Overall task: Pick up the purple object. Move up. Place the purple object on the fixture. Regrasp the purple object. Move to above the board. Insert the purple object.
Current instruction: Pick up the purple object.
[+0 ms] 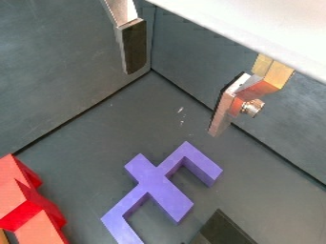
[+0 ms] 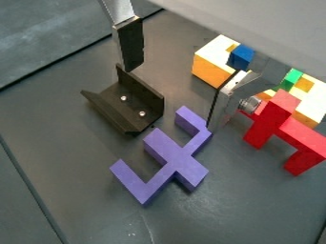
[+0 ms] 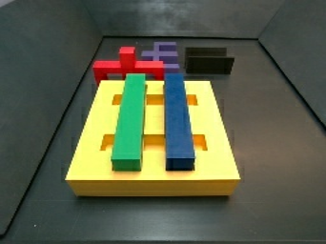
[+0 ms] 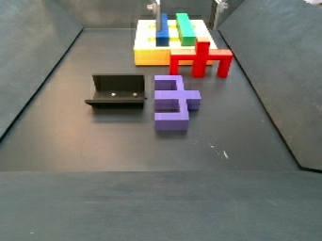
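The purple object lies flat on the dark floor, a cross-shaped block between the fixture and the red cross-shaped block. It also shows in a wrist view as the purple object and in both side views. My gripper hangs above the floor, open, with nothing between its fingers. The purple object lies apart from them, lower in the scene. The board is a thick yellow slab carrying a green bar and a blue bar.
The red cross-shaped block stands between the board and the purple object. The fixture sits beside the purple object. Dark walls enclose the floor on all sides.
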Available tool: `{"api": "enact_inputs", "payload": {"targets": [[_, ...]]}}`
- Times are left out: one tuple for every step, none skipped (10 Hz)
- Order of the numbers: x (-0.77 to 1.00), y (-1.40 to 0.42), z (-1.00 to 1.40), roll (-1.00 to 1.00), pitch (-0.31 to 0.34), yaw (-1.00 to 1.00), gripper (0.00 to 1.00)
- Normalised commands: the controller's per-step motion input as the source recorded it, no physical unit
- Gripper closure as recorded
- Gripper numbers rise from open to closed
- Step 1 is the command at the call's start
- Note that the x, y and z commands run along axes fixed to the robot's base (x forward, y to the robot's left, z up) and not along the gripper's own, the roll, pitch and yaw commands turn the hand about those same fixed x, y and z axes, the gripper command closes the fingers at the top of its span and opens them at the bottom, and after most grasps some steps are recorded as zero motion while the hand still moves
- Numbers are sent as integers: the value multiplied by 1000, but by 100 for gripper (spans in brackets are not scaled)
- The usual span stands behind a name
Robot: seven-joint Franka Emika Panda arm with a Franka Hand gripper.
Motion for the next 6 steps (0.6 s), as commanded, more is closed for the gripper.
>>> {"api": "enact_inputs", "payload": {"targets": [[20,0,0,0,0,0,0],[0,-229,-189,-90,-54,0,0],[-289,-774,-149,97,-83,0,0],[-269,-883,-211,139,-69,0,0],[-249,-831,-223,97,-69,0,0],[-260,-740,-197,93,-60,0,0]]}}
